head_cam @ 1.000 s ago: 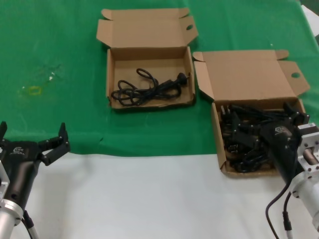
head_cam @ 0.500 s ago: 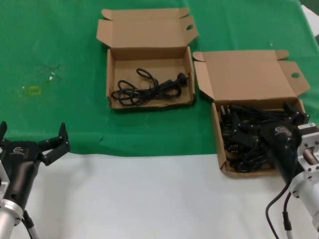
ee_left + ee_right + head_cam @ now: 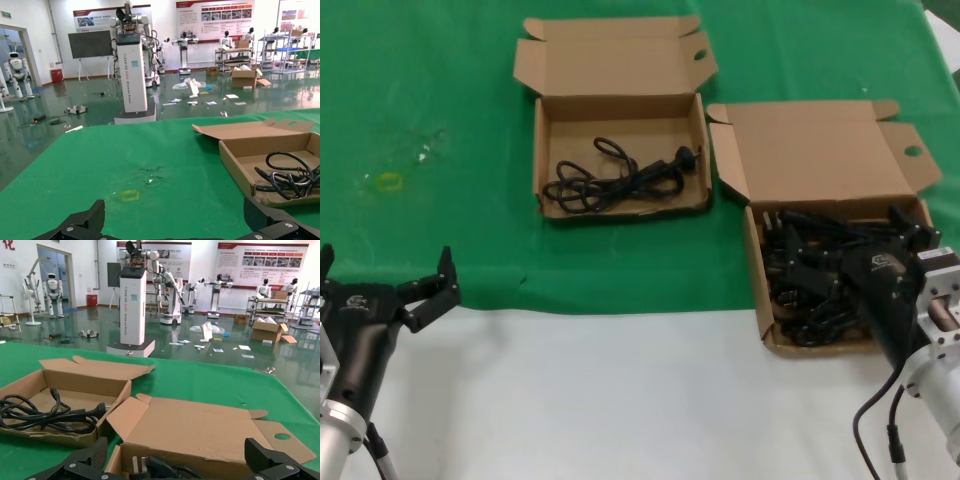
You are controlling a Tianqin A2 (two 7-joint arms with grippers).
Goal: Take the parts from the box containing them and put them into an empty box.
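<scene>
Two cardboard boxes sit open on the green cloth [image 3: 440, 230] ahead of me. The square box [image 3: 756, 262], on my right, is heaped with black cables [image 3: 805, 275], and my right claw [image 3: 910, 232] hangs low over that heap with its fingers spread apart, gripping nothing. A small pale logo shows on the claw's black housing, but I cannot read it. The wide box [image 3: 542, 150] lies farther out and to the left, just beside the square one, with one coiled black cable [image 3: 615, 178] on its floor. My left claw [image 3: 382, 275] waits near the cloth's front edge, well apart from both boxes, fingers open and empty; its housing carries the same unreadable mark. Red-headed wall posters [image 3: 262, 262] behind the table are too small to read.
</scene>
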